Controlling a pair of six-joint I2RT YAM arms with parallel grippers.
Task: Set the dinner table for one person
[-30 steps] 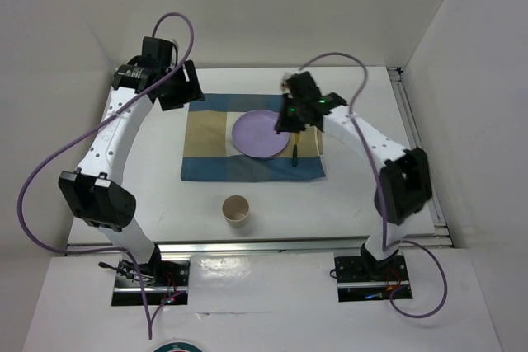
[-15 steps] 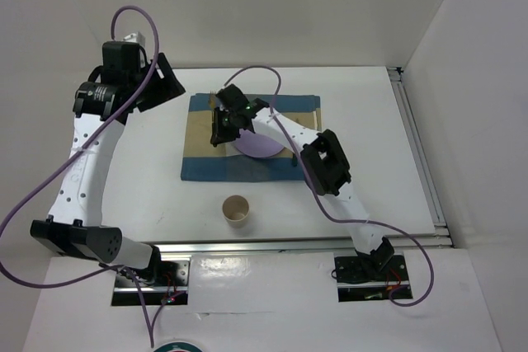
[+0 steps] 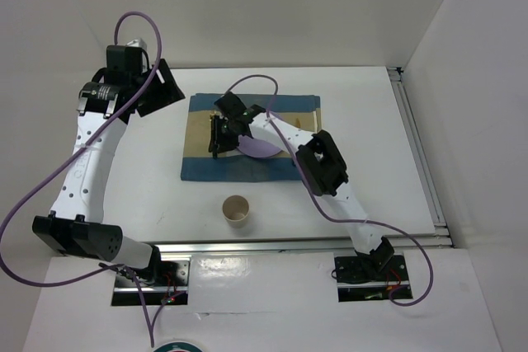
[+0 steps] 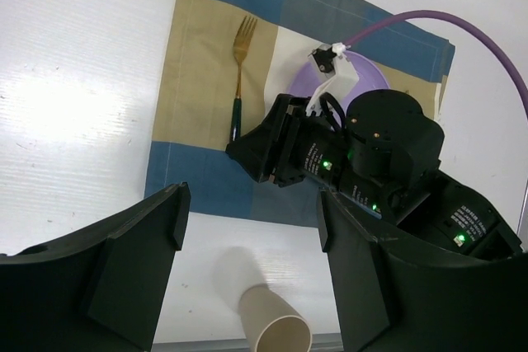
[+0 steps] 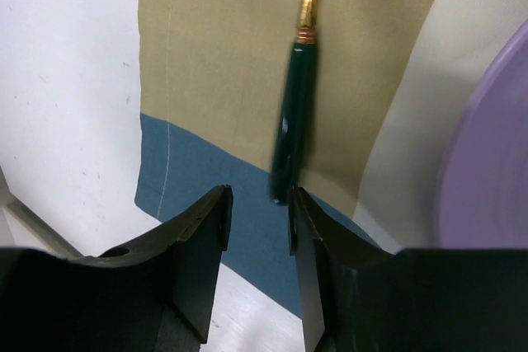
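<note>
Tabletop first: the dinner table (image 3: 371,121) is a broad, smooth white slab, wider than it is deep, with aluminium rails along its right and near edges. It fills the floor of the white-walled booth ahead of both arm bases, and I get glare off it in the left wrist view. A blue-and-tan mat (image 3: 198,169) lies on its middle, carrying a purple plate (image 3: 261,152) and, to the left of it, a gold fork (image 4: 238,80) with a dark green handle. A paper cup (image 3: 236,209) stands on bare table near the mat's front edge. My right gripper (image 5: 257,228) hovers at the fork's handle end, jaws narrowly parted, gripping nothing. My left gripper (image 4: 252,261) hangs above the table, spread wide, empty
</note>
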